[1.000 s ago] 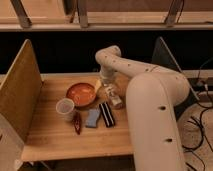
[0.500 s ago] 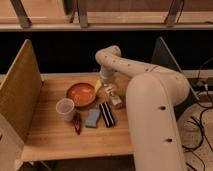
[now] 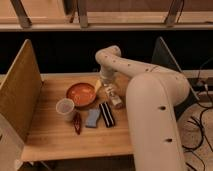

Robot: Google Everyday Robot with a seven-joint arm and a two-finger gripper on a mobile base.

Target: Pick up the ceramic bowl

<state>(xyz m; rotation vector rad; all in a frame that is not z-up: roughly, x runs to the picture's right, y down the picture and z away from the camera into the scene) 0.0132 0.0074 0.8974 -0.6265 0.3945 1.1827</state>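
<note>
Approach: gripper (image 3: 111,94) held just beside the bowl (image 3: 80,93), closure not discernible; the rim must next be straddled.

The arm (image 3: 131,68) is bent at a raised elbow. The gripper (image 3: 113,96) is held low beneath it, apparently tilted.

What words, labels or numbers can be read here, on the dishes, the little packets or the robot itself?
No text can be read anywhere.
ceramic bowl: plain glaze, no marking seen.
white cup: no marking seen.
dark striped packet: any print is too small to read.
blue pad: no marking seen.
gripper, low over the table just beside the bowl: no readable label.
</note>
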